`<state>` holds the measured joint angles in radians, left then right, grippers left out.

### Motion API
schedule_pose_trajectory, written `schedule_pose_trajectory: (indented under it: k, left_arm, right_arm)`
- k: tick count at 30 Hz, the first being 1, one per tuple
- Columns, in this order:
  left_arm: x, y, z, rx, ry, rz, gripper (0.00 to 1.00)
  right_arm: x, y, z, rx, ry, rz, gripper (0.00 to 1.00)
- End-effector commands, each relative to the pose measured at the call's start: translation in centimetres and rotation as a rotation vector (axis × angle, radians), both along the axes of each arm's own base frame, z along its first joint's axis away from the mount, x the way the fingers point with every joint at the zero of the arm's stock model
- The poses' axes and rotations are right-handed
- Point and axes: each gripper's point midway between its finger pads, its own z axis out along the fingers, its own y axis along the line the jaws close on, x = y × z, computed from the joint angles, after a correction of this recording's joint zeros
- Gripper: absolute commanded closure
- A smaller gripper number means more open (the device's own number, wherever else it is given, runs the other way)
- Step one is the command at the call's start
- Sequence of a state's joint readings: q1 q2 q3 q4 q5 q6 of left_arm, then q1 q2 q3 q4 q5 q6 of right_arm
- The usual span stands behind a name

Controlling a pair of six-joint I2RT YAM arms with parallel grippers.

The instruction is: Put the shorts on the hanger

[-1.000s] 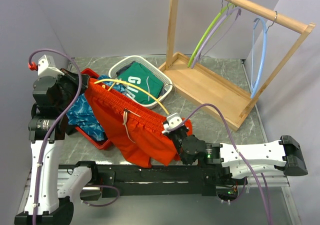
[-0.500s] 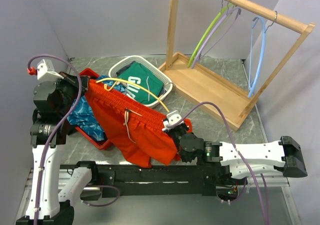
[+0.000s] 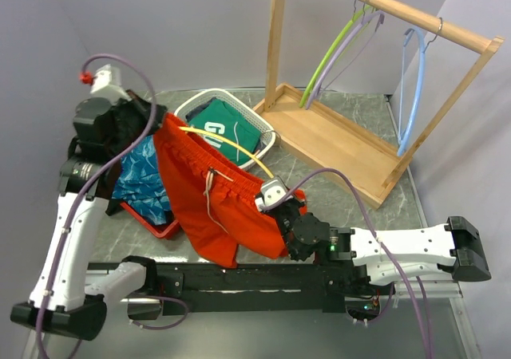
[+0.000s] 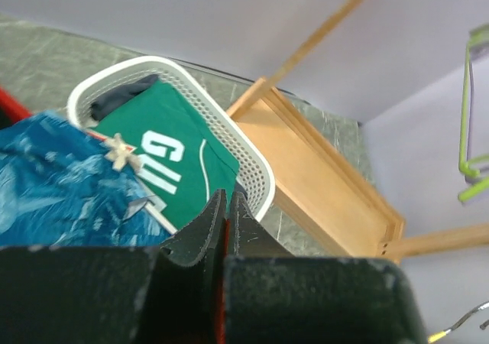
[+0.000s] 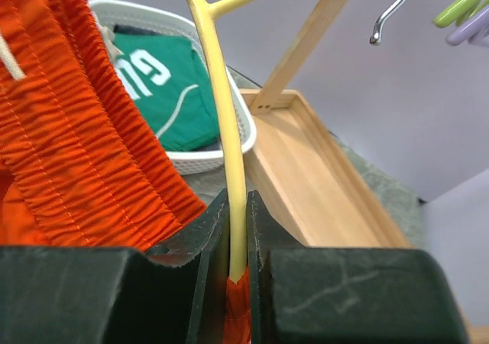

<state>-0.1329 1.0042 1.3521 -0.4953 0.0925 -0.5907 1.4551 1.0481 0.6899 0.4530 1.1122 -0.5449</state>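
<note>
The orange-red shorts (image 3: 219, 211) hang stretched between my two grippers, the white drawstring (image 3: 209, 191) dangling. My left gripper (image 3: 158, 124) is raised at the far left and shut on the waistband's upper corner; only a sliver of orange shows between its jaws (image 4: 228, 197). The yellow hanger (image 3: 231, 145) arcs along the waistband. My right gripper (image 3: 277, 201) is shut on the hanger's lower end together with the waistband. In the right wrist view the hanger (image 5: 218, 92) rises from the gripper (image 5: 238, 200), with the gathered shorts (image 5: 69, 130) to its left.
A white basket (image 3: 192, 104) holds a green garment (image 3: 231, 132). A red tray (image 3: 156, 227) holds blue patterned cloth (image 3: 140, 175). A wooden rack (image 3: 335, 140) at the back right carries green (image 3: 331, 56), purple (image 3: 351, 52) and light blue (image 3: 415, 88) hangers.
My left arm has swung right and back, pulling the waistband corner across. The shorts now hang steeper. My right gripper has barely moved.
</note>
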Motion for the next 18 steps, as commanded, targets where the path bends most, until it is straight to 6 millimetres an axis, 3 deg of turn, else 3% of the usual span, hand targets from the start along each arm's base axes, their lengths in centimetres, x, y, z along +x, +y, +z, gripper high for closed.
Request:
schedule_pose_trajectory:
  k: [1,5,11,18]
  left_arm:
    - [0.5,-1.0,5.7,0.099,-0.188,0.072,0.99]
    - [0.4,-3.6,4.8,0.127,-0.163,0.005,0.99]
    - [-1.0,-8.7,3.2,0.140,-0.140,-0.188,0.99]
    - [-4.5,-13.2,4.5,0.110,-0.163,-0.398,0.96]
  right_arm:
    - [-0.2,-0.8,2.6,-0.075,-0.038,-0.035,1.00]
    - [-0.5,-1.2,4.2,0.005,-0.027,0.008,1.00]
    - [-1.4,-1.8,9.3,0.106,-0.030,0.133,1.00]
    - [-1.8,-2.0,11.1,0.106,-0.015,0.224,1.00]
